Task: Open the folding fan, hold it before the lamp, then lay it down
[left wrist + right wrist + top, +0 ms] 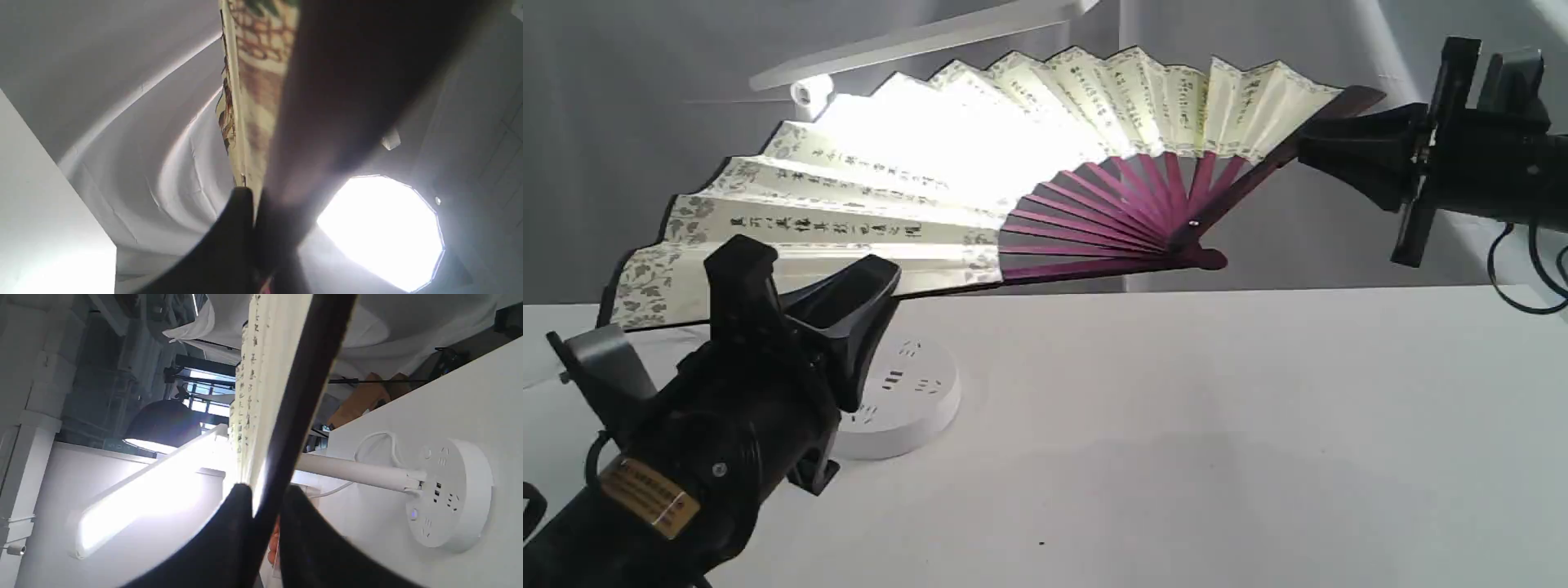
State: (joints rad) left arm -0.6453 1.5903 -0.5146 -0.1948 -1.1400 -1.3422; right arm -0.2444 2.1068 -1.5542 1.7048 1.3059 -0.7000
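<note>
left arm: nearest my exterior camera, black, filling the lower left corner and rising toward the fan.
left gripper [810, 273]: i see it pinched narrow on the fan's lower left end; in the left wrist view [253, 200] the two fingers meet on the leaf's edge with no gap that i can make out.
folding fan [947, 155]: spread wide and held in the air above the table, one end in each gripper. cream pleats with black writing in columns, grey flower border, maroon ribs running down to the pivot at the lower right of the leaf.
right gripper [1311, 151]: coming in from the right, clamped on the dark guard at the fan's upper right end. in the right wrist view [265, 494] i see that guard run straight between the two fingers.
lamp [907, 400]: white, its round base with socket slots standing on the table just behind my left gripper. the bar head [907, 45] sticks out above the fan's top edge, and it is lit.
light: the middle pleats glow white where the head lies behind the leaf, so from my exterior camera the fan stands in front of the lamp.
cord [380, 437]: white, looping on the table near the base.
table [1176, 425]: white, bare under the fan.
</note>
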